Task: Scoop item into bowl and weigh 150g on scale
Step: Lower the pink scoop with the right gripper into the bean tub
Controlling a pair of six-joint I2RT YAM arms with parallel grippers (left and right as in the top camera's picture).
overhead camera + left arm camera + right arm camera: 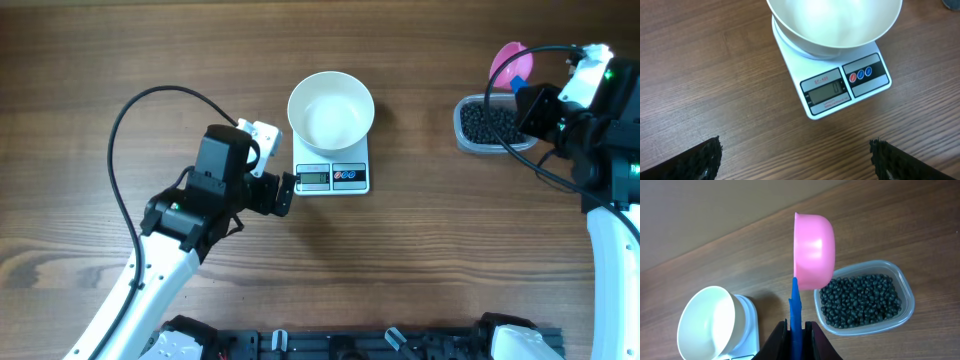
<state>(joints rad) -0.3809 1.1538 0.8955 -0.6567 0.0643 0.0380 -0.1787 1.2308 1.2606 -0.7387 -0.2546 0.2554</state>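
The white bowl stands on the white scale, and no beans show inside it. The item, small glossy black beans, fills a clear plastic tub at the right. My right gripper is shut on the blue handle of a pink scoop, held above the tub's left end with its cup turned sideways. My left gripper hangs open over bare table just left of the scale, holding nothing.
Wood-grain table all round. A black cable loops over the table at the left. The right arm stands along the right edge beside the tub. Black frame parts line the front edge.
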